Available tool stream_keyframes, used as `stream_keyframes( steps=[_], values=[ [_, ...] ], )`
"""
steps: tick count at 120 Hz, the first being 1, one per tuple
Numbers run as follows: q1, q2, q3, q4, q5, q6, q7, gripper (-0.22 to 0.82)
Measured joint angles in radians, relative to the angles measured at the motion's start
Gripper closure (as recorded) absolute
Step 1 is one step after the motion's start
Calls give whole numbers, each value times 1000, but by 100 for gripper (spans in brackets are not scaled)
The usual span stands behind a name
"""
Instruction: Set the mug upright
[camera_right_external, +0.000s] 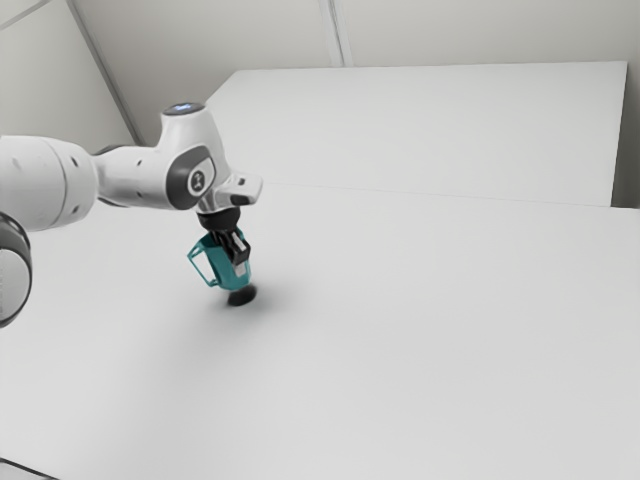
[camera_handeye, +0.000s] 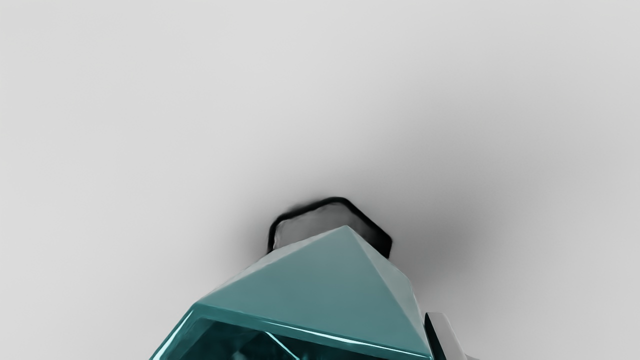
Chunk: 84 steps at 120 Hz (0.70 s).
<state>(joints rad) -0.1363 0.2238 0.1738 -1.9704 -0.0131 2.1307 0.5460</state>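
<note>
Mug (camera_handeye: 320, 295), interior (camera_handeye: 220, 342) showing, in wrist view; handle (camera_right_external: 200, 271) in exterior view.

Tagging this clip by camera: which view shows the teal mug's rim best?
The wrist view: it looks down across the rim and into the mug. The exterior view shows the rim from farther off, from the side, partly hidden by the gripper.

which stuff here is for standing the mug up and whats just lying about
For the job:
- teal mug
- black gripper
- white table, the surface to stand it on

Not clearly for the job:
- dark patch under the mug, a shadow or an object, I can't tell
- thin dark line at the exterior view's lower left, unidentified
</note>
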Motion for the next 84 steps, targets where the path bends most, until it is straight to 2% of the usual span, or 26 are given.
stream_keyframes(
  steps=[64,84],
  values=[
    [-2,56,-1,8,29,22,-59,78],
    [-2,60,-1,8,21,21,-63,42]
  ],
)
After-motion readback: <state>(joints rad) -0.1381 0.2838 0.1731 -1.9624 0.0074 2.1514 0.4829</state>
